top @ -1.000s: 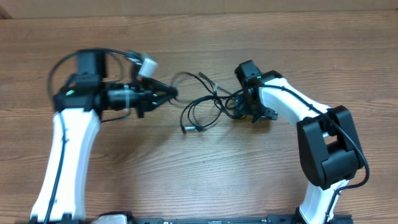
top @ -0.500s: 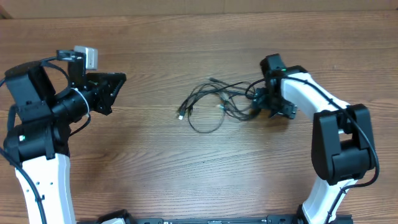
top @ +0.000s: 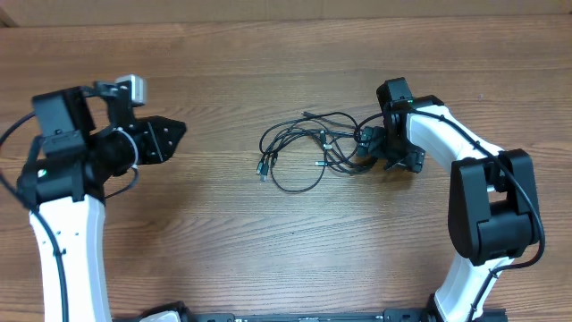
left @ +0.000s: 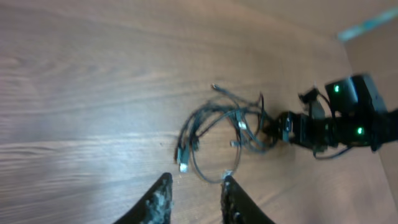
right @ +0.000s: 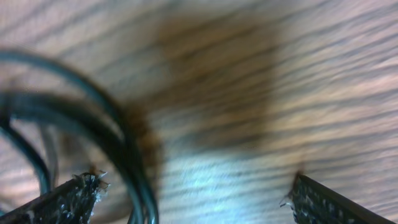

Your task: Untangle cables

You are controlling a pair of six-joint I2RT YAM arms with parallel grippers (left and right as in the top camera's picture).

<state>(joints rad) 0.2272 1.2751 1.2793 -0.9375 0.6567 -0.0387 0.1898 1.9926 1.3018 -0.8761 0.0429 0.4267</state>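
The cables (top: 323, 143) lie as a loose tangle of thin black strands on the wooden table. A plug end (top: 262, 168) lies at its left edge. My left gripper (top: 181, 130) is open and empty, well to the left of the tangle and pointing at it. In the left wrist view its fingertips (left: 194, 183) frame the cables (left: 239, 121) ahead. My right gripper (top: 365, 150) is at the tangle's right end, low over the table. In the right wrist view its jaws (right: 196, 193) are wide open, with black strands (right: 118, 143) just inside the left finger.
The wooden table (top: 286, 250) fills the view. A paler strip (top: 268, 11) runs along its far edge. The right arm's black and white links (top: 487, 215) stand at the right, the left arm's links (top: 63, 224) at the left.
The left arm swung away from the tangle to the far left, then eased back right. The right gripper shifted right and the tangle followed and spread out.
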